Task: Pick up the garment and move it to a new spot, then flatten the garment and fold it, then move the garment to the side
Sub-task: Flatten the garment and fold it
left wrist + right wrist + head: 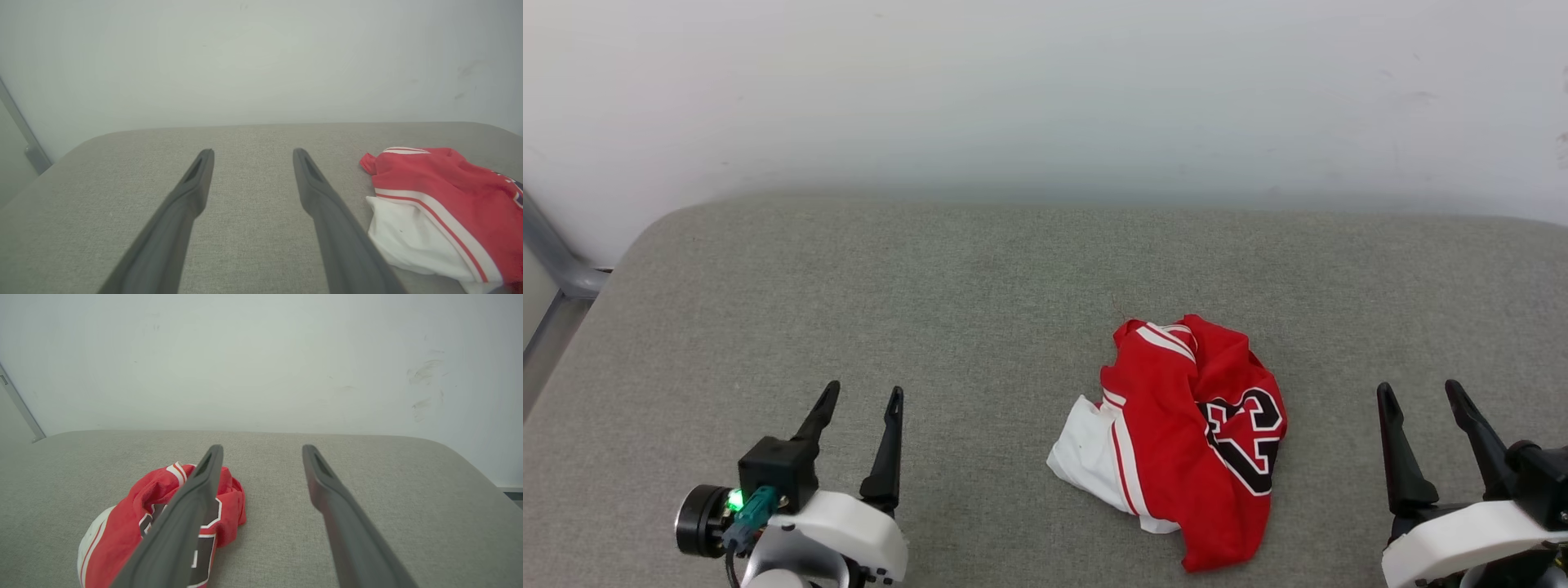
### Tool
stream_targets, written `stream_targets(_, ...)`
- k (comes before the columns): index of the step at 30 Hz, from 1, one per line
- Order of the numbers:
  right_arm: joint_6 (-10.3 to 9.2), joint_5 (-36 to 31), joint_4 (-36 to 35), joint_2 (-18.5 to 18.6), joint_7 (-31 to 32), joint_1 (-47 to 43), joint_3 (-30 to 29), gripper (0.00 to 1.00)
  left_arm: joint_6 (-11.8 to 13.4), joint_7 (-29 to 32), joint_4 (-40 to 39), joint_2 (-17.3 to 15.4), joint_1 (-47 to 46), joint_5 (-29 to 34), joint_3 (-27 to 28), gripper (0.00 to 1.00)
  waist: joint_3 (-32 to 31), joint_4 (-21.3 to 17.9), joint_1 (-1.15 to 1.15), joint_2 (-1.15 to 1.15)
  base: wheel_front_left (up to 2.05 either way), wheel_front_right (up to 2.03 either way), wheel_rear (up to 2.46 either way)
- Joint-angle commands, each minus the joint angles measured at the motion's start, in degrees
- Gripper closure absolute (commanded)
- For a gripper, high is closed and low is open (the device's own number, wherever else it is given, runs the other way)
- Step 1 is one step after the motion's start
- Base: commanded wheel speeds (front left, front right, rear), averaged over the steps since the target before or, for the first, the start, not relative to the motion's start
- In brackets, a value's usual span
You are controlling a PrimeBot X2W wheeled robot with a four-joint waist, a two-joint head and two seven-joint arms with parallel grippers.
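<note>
1. The garment (1184,441) lies crumpled at lower centre-right on the grey worktop (890,278).
2. The left hand (863,394) and right hand (1418,389) hover empty, fingers apart.
3. The left hand should pinch the white part at the garment's left.

Seeing garment (1184,433) bunched in a heap on grey padded surface (931,286), right of centre, black "23" facing up, white sleeve poking out left. Left gripper (865,388) lower left, right gripper (1417,385) lower right: jaws spread, both apart from cloth.
</note>
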State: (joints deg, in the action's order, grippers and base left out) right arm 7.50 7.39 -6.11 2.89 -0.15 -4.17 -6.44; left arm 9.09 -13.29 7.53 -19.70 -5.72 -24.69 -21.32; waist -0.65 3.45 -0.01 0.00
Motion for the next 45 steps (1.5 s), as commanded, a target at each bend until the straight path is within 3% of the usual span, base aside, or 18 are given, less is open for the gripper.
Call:
stream_targets(1,-0.02,0.09,-0.22,-0.03,0.08,-0.52,-0.04,0.00,-1.13,1.41,0.03,0.00,-1.68,-0.17,-0.98,0.00,0.24,0.03,0.01,0.00,0.00,0.00,0.00)
stream_targets(8,-0.03,-0.41,-0.70,-0.03,0.39,1.22,0.61,0.00,-7.73,12.74,2.11,1.53,-8.75,-1.61,-7.63,0.00,3.00,-0.94,0.01,0.00,0.00,0.00,0.00)
stream_targets(15,-0.02,-0.68,-0.75,-0.04,0.39,3.11,1.03,0.00,-12.01,22.89,6.41,3.49,-15.61,-2.85,-12.38,0.00,7.15,-3.16,0.01,0.00,0.00,0.00,0.00)
stream_targets(21,-0.02,0.05,0.50,-0.04,-0.70,5.09,1.38,0.00,-14.56,30.52,11.34,3.78,-20.42,-3.05,-16.39,0.00,10.73,-5.45,0.01,0.00,0.00,0.00,0.00)
stream_targets(30,-0.02,0.34,1.85,-0.04,-1.98,6.63,1.20,0.00,-16.43,40.78,18.57,2.78,-23.47,-4.65,-23.87,0.00,13.40,-6.44,0.01,0.00,0.00,0.00,0.00)
stream_targets(31,-0.02,0.41,1.97,-0.04,-2.05,6.74,1.29,0.00,-16.50,41.79,19.30,2.75,-23.49,-5.05,-24.87,0.49,13.47,-6.46,0.01,0.00,0.00,0.00,0.00)
stream_targets(32,-0.02,0.45,2.10,-0.04,-2.08,6.84,1.39,0.00,-16.58,42.86,19.98,2.80,-23.44,-5.66,-25.85,0.69,13.49,-6.47,0.01,0.00,0.00,0.00,0.00)
stream_targets(33,-0.02,0.49,2.21,-0.04,-2.04,7.00,1.40,0.00,-16.65,42.80,20.17,2.89,-23.52,-6.10,-26.44,1.00,13.51,-6.46,0.01,0.00,0.00,0.00,0.00)
stream_targets(38,-0.02,0.48,2.79,-0.04,-2.38,7.11,1.03,0.00,-16.40,37.97,19.66,2.09,-26.22,-5.26,-26.46,1.00,12.91,-5.90,0.01,0.00,0.00,0.00,0.00)
stream_targets(45,-0.02,0.41,3.30,-0.04,-2.15,6.23,0.29,0.00,-11.49,30.23,13.18,-0.18,-28.11,-3.79,-21.83,1.00,11.06,-4.01,0.01,0.00,0.00,0.00,0.00)
